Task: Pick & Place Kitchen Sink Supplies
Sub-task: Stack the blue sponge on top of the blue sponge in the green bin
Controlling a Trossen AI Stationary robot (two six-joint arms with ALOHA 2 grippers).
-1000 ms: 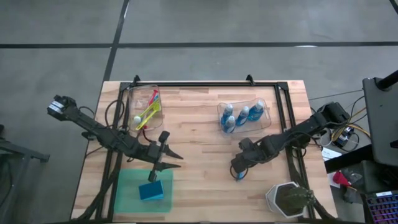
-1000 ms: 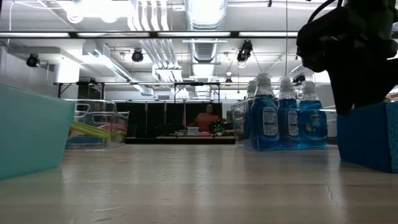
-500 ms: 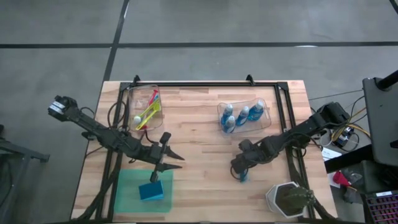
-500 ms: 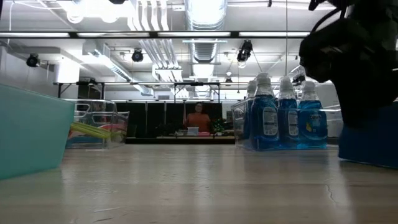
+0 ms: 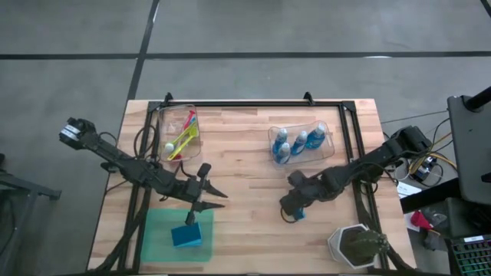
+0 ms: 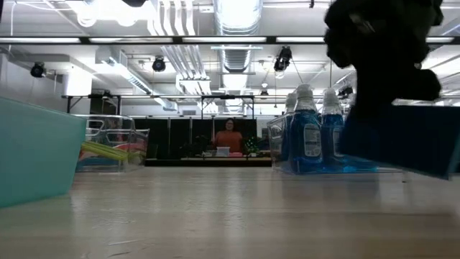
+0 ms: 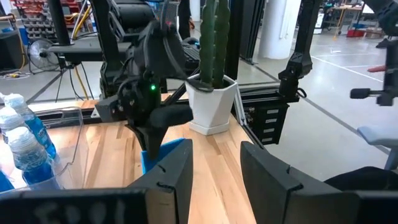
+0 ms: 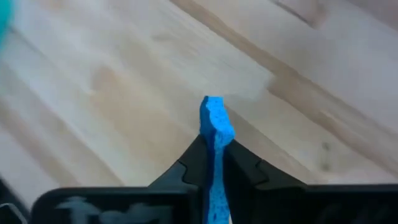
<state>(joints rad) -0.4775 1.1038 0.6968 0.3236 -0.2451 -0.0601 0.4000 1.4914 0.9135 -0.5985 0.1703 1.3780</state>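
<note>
Right pincer (image 5: 291, 215) is pressed shut on a flat blue rectangular sponge (image 8: 214, 134); in the right wrist view the thin sponge stands on edge between the two dark fingers (image 8: 193, 163). In the high view this pincer is at about 4 o'clock from the middle of the light wooden plank worktop (image 5: 245, 157), near the white faceted pot with a green plant (image 5: 357, 247). In the low view the sponge hangs just above the worktop, tilted, not touching it.

Left pincer (image 5: 205, 197) is half open and holds nothing; it hovers at about 7 o'clock, beside the flat green tray (image 5: 159, 238), where another blue sponge block (image 5: 186, 234) lies.

A clear plastic bin (image 5: 301, 132) at 2 o'clock holds four small blue bottles with pale caps (image 5: 299, 142). A second clear bin (image 5: 166, 123) at 10 o'clock holds thin yellow-green and pink brushes (image 5: 182, 138).

Around the worktop is a grey concrete floor (image 5: 307, 27) with dark lines. Behind it the low view shows a big hall with bright ceiling lamps and ducts, and far away a person in an orange top (image 6: 229, 136) at a counter.

Compared with one second ago, the right pincer has closed on the sponge, lifted it off the worktop, and moved a little toward the middle. The left arm has stayed where it was.
</note>
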